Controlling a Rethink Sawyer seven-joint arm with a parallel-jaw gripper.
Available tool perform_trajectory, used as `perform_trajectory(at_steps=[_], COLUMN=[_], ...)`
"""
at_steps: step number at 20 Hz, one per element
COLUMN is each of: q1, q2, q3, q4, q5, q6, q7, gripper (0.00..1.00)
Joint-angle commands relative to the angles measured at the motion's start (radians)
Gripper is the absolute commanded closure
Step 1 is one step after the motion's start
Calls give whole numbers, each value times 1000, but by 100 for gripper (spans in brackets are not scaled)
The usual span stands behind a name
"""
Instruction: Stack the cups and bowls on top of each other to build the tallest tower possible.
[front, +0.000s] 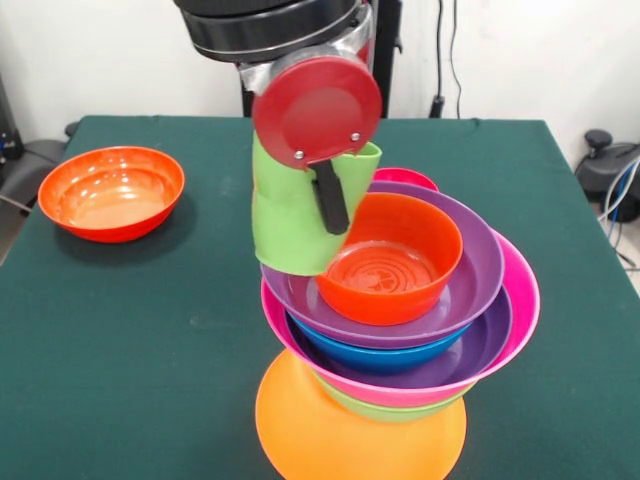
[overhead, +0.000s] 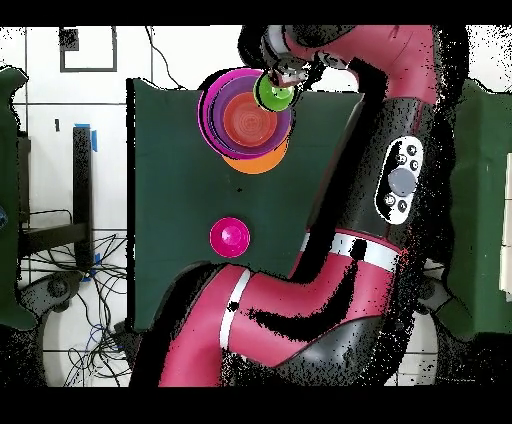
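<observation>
My gripper is shut on the light-green cup and holds it tilted against the left rim of the tower. One dark finger lies on the cup's outer wall. The tower stands on an upturned orange bowl. Above it nest a green bowl, a pink bowl, a purple bowl, a blue bowl, another purple bowl and a red-orange bowl on top. In the overhead view the cup sits at the edge of the tower, under the gripper.
A second red-orange bowl stands alone at the table's left in the front view. A small magenta-red bowl sits behind the tower, and shows in the overhead view nearer the robot's base. The tower stands close to the table's front edge.
</observation>
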Motion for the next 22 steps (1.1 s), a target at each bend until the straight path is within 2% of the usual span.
perform_trajectory(at_steps=[1,7,19,22], q1=[36,58,104,112], q2=[16,-3,-75,-80], q3=[8,6,31,30], q4=[21,94,311,341], q5=[33,46,46,43], q6=[101,72,-75,-100], q7=[291,262,214,205], gripper=[100,100,100,100])
